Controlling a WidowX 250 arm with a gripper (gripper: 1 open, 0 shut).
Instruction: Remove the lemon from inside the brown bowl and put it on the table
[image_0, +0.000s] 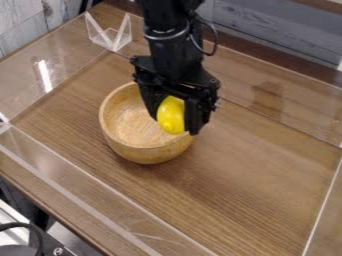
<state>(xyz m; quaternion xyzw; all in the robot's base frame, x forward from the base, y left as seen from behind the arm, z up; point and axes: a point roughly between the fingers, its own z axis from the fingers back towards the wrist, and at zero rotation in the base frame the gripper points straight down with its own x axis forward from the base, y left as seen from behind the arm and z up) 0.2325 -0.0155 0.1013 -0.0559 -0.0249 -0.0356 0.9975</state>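
Note:
The lemon (173, 116) is bright yellow and held between my gripper's (175, 117) black fingers. It hangs in the air over the right rim of the brown bowl (136, 132). The bowl is light tan wood, round, thick-walled, and shows nothing inside. It stands on the dark wood-grain table (254, 180). My arm comes down from the top centre of the view.
Clear acrylic walls (54, 70) run along the table's edges. A clear folded plastic piece (110, 35) stands at the back left. Open table top lies to the right of and in front of the bowl.

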